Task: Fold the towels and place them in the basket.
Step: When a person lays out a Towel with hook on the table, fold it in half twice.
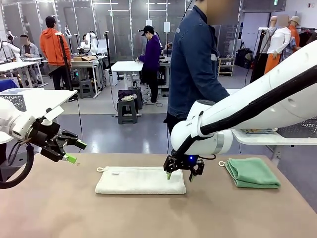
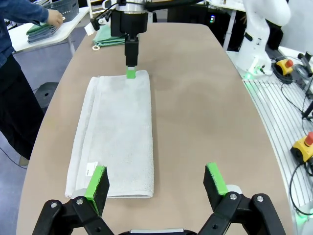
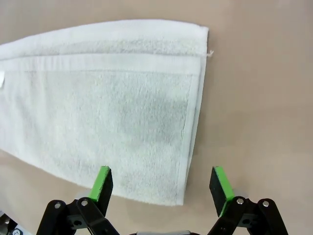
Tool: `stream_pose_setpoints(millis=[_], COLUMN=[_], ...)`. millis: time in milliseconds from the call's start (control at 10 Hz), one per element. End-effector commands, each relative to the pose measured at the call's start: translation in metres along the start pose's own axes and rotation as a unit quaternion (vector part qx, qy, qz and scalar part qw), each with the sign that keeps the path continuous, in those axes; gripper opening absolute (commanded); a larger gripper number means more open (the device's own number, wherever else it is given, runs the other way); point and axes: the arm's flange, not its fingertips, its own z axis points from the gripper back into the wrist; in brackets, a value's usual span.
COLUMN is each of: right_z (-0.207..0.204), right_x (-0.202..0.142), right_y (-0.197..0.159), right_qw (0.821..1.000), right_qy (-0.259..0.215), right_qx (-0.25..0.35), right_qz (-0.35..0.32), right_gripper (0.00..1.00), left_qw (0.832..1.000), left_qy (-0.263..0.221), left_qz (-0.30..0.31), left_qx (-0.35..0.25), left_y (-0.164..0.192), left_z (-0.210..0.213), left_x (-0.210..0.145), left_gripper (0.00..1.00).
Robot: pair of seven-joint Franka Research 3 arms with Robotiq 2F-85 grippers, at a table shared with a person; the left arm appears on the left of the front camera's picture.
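Table: I see a tan top (image 1: 59, 213) with a person (image 1: 195, 59) standing behind it.
White towel (image 1: 140, 180): folded long, flat mid-table.
Green towel (image 1: 252, 172): folded, far right side.
Right gripper (image 1: 183, 171): jaws apart, low over white towel's right end, holding nothing.
Left gripper (image 1: 74, 151): jaws apart, empty, raised at left.
Basket (image 2: 66, 9): side table by person's hand.

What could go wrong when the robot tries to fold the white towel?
The right gripper hangs open over the off-white towel's end, near its corner, so its fingers might pinch just one layer. The left gripper is open off the other end, so the towel could fold crooked. The green towel lies close by.
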Motion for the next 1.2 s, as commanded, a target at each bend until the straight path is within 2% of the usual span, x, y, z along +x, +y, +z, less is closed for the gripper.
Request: stream_pose_setpoints(millis=[0,100,200,500,600,800,900,1100], right_z=[-0.007,-0.011,-0.015,-0.026,-0.029,-0.034,-0.035,-0.039], right_x=[0.009,0.012,0.015,0.020,0.021,0.022,0.022,0.022], right_y=[0.010,0.010,0.011,0.012,0.012,0.013,0.013,0.012], right_qw=[1.000,1.000,0.999,0.998,0.998,0.998,0.997,0.996], right_qy=[-0.020,-0.019,-0.021,-0.023,-0.023,-0.021,-0.022,-0.021], right_qx=[-0.015,-0.018,-0.026,-0.046,-0.050,-0.053,-0.059,-0.072], right_qz=[-0.010,-0.013,-0.019,-0.024,-0.030,-0.033,-0.036,-0.038], right_gripper=[1.00,0.80,0.90,0.90,0.70,0.70,0.66,0.46], left_qw=[1.000,1.000,1.000,1.000,1.000,1.000,1.000,1.000], left_qy=[0.005,0.005,0.005,0.005,0.005,0.005,0.005,0.005], left_qz=[-0.004,-0.004,-0.004,-0.004,-0.004,-0.004,-0.004,-0.004], left_qx=[0.001,0.001,0.001,0.001,0.001,0.001,0.001,0.001], left_y=[0.000,0.000,0.000,0.000,0.000,0.000,0.000,0.000], left_z=[0.002,0.002,0.002,0.002,0.002,0.002,0.002,0.002], left_x=[0.002,0.002,0.002,0.002,0.002,0.002,0.002,0.002], left_gripper=[0.98,0.98,0.98,0.98,0.98,0.98,0.98,0.98])
